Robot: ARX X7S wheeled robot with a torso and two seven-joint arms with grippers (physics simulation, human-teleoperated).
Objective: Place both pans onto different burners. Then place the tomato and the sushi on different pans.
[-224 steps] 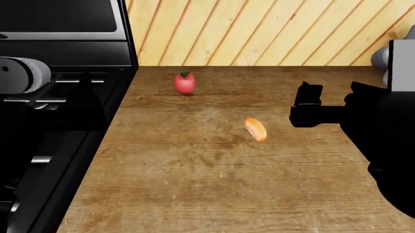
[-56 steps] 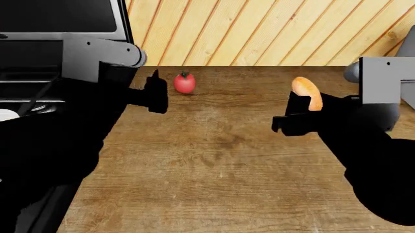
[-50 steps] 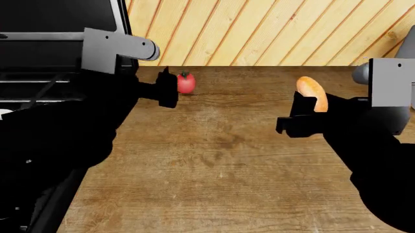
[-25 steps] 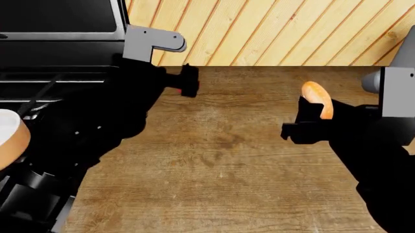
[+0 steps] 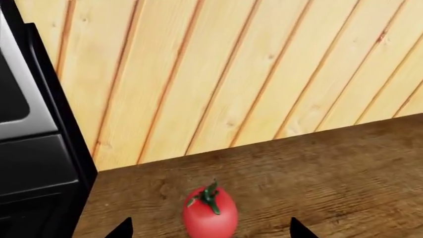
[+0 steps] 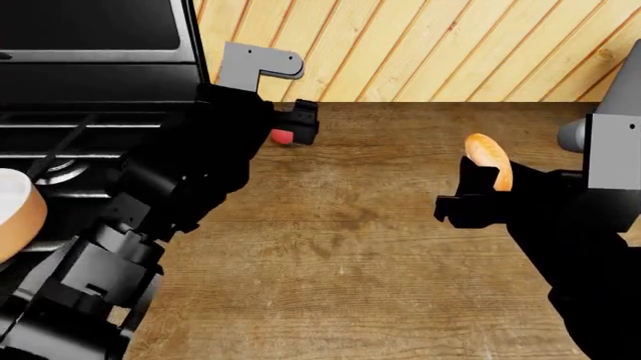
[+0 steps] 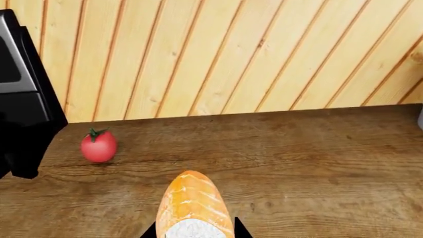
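The red tomato [image 5: 210, 217] with its green stem stands on the wooden counter near the back wall, just ahead of the spread fingers of my open left gripper [image 5: 210, 234]. In the head view only a sliver of the tomato [image 6: 284, 136] shows beside the left gripper [image 6: 303, 124]. My right gripper [image 7: 193, 233] is shut on the sushi [image 7: 192, 206], salmon side up, held above the counter; the head view shows the sushi [image 6: 490, 159] sticking up out of the right gripper [image 6: 470, 186]. The orange-tan saucepan [image 6: 17, 215] peeks in at the left edge over the stove. The frying pan is out of view.
The black stove [image 6: 90, 90] with grate bars fills the left side, and a silvery burner [image 6: 58, 172] shows partly behind my left arm. The wood-plank wall [image 6: 421, 49] closes the back of the counter [image 6: 341, 255].
The sushi, lying on the counter 4.5 s ago, is now held up in my right gripper. My left arm has swung in from the stove to the tomato, covering most of it.
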